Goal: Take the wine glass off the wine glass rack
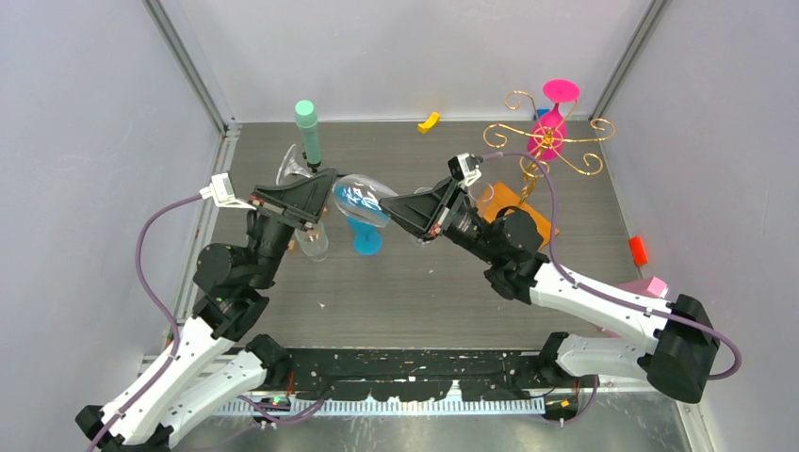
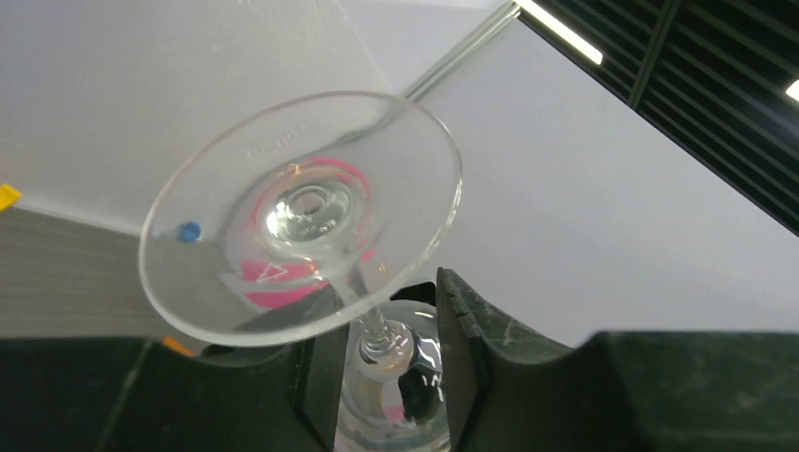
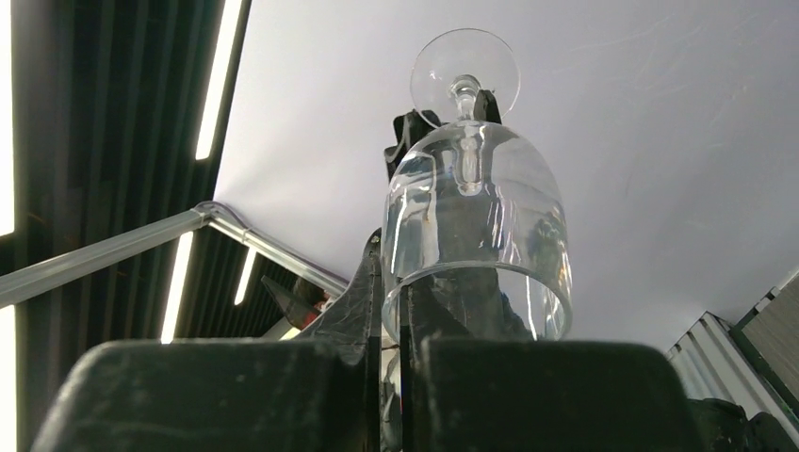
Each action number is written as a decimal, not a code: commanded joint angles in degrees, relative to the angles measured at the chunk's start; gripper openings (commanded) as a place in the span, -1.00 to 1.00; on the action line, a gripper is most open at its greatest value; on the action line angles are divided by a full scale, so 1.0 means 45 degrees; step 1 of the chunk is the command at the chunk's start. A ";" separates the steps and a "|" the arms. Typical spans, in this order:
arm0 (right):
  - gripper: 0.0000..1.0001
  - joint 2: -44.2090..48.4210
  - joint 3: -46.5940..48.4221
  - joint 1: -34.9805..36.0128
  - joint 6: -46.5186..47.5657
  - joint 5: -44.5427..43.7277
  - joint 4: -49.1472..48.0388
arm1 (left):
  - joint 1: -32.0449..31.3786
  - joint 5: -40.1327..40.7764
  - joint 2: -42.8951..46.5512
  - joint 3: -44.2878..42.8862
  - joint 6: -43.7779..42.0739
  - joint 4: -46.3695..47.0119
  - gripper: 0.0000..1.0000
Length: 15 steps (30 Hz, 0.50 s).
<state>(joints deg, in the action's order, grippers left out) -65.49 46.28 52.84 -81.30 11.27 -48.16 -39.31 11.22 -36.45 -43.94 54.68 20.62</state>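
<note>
A clear wine glass point(image 1: 363, 198) lies on its side in the air between my two grippers, well left of the gold wire wine glass rack point(image 1: 546, 141) on its orange wooden base point(image 1: 513, 202). My right gripper point(image 1: 389, 203) is shut on the bowl's rim, seen in the right wrist view point(image 3: 394, 282) with the glass point(image 3: 471, 207) pointing away. My left gripper point(image 1: 328, 184) straddles the stem; in the left wrist view point(image 2: 391, 311) the fingers stand apart from the stem on both sides, behind the foot point(image 2: 301, 217). A pink wine glass point(image 1: 551, 127) hangs foot-up on the rack.
A blue wine glass point(image 1: 366, 240) and another clear glass point(image 1: 311, 243) stand on the table under the arms. A mint-green cylinder on a black tripod point(image 1: 308, 127) stands at back left. A yellow piece point(image 1: 429, 121), a red block point(image 1: 639, 250) and a pink block point(image 1: 655, 285) lie around.
</note>
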 commanded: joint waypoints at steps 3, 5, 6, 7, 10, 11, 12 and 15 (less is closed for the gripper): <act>-0.99 -0.0120 0.0489 0.0055 0.0474 -0.0782 -0.0223 | -0.0078 -0.1140 0.0535 0.0278 -0.0776 0.0885 0.21; -0.99 -0.0017 0.0617 0.0055 0.0832 -0.0809 0.0074 | -0.0073 -0.1036 0.0772 0.0357 -0.0890 0.0481 0.43; -0.99 0.0042 0.0678 0.0055 0.0963 -0.0836 0.0384 | -0.0073 -0.0996 0.0911 0.0396 -0.0972 0.0296 0.52; -0.99 0.0184 0.0714 0.0055 0.1212 -0.0910 0.0563 | -0.0076 -0.0988 0.1044 0.0435 -0.1092 0.0090 0.59; -0.99 0.0570 0.0873 0.0055 0.1707 -0.1189 0.1519 | -0.0073 -0.1147 0.1416 0.0446 -0.2249 -0.0759 0.89; -0.99 0.0648 0.0923 0.0055 0.1935 -0.1251 0.1893 | -0.0073 -0.1269 0.1563 0.0246 -0.2851 -0.1448 0.95; -0.99 0.0819 0.0969 0.0055 0.2051 -0.1321 0.2060 | -0.0073 -0.1433 0.1696 0.0033 -0.3539 -0.2184 0.98; -0.99 0.1108 0.1064 0.0055 0.2575 -0.1429 0.2797 | -0.0073 -0.2383 0.1993 -0.0635 -0.5374 -0.4375 0.99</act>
<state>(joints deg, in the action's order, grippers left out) -63.86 47.62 53.12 -74.91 8.34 -37.60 -39.38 5.80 -29.61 -42.00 43.62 11.77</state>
